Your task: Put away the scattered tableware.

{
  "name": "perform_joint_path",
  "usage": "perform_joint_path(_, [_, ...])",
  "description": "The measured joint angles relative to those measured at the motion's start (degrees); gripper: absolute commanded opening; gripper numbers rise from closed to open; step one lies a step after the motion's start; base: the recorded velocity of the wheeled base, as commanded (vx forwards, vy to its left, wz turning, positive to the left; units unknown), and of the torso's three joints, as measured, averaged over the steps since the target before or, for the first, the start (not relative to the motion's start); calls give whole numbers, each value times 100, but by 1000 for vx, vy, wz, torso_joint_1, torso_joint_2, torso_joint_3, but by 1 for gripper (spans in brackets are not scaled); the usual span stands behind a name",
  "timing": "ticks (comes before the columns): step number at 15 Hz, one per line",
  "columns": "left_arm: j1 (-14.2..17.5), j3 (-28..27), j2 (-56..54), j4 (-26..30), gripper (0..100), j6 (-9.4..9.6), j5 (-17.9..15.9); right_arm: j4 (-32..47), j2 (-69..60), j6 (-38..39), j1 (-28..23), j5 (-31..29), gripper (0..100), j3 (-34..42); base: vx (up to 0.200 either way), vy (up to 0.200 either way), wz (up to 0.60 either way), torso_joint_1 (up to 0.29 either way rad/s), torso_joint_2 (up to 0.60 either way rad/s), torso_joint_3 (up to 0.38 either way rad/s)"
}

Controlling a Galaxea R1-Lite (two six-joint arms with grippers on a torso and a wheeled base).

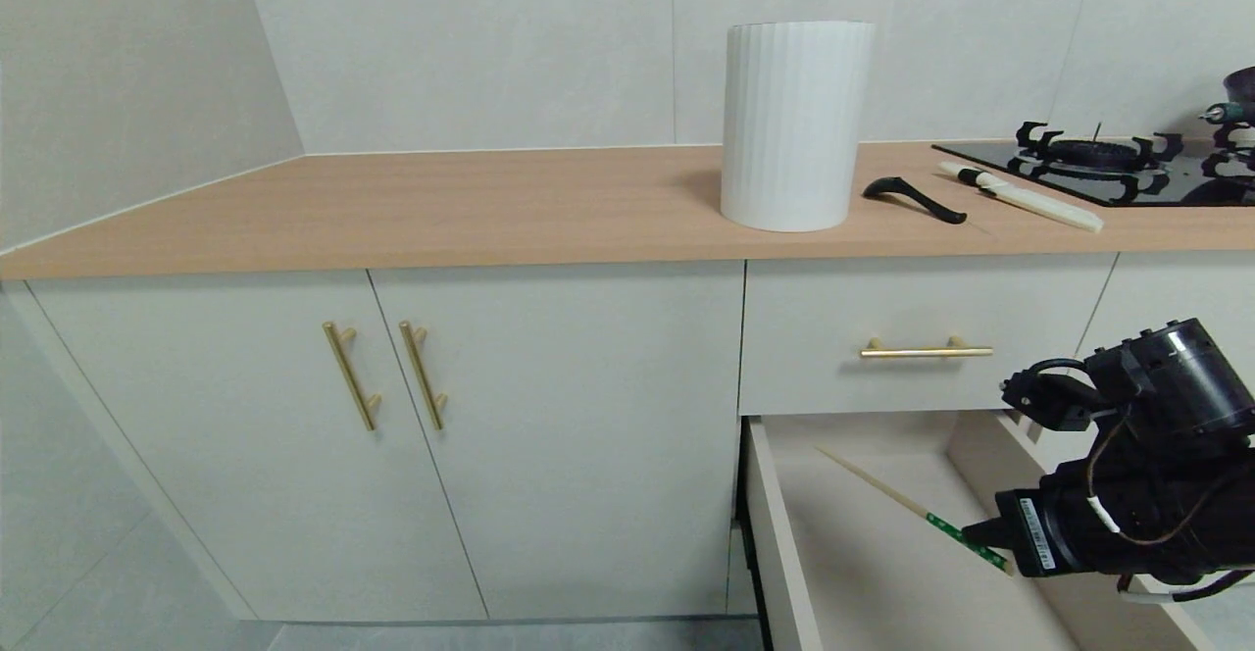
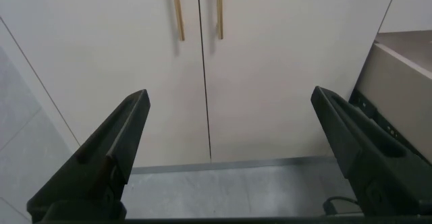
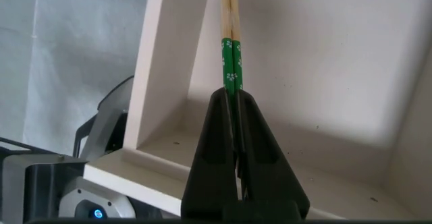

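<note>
Right pincer grips chopsticks over open drawer below wooden counter.

Soft, even indoor light, white canister casts a faint shadow leftward on the counter, drawer interior partly shaded, head-view edges bowed

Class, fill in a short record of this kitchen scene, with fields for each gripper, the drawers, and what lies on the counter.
Right gripper: shut on chopsticks, gripped at their green-patterned ends
Chopsticks' position: slanting over the inside of the open lower drawer
Left gripper: open, holding nothing, facing the cabinet doors
On the countertop: white ribbed container, black utensil, pale knife-like utensil
Upper drawer: closed
</note>
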Motion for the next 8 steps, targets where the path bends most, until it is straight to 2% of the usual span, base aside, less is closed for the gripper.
perform_joint_path(4, [0, 0, 0, 2, 100, 0, 0, -230, 366, 2, 0, -11, 0, -13, 0, 0, 0, 0, 0, 0])
perform_joint_path(8, [0, 0, 0, 2, 100, 2, 0, -1141, 1331, 30, 0, -46, 0, -33, 0, 0, 0, 0, 0, 0])
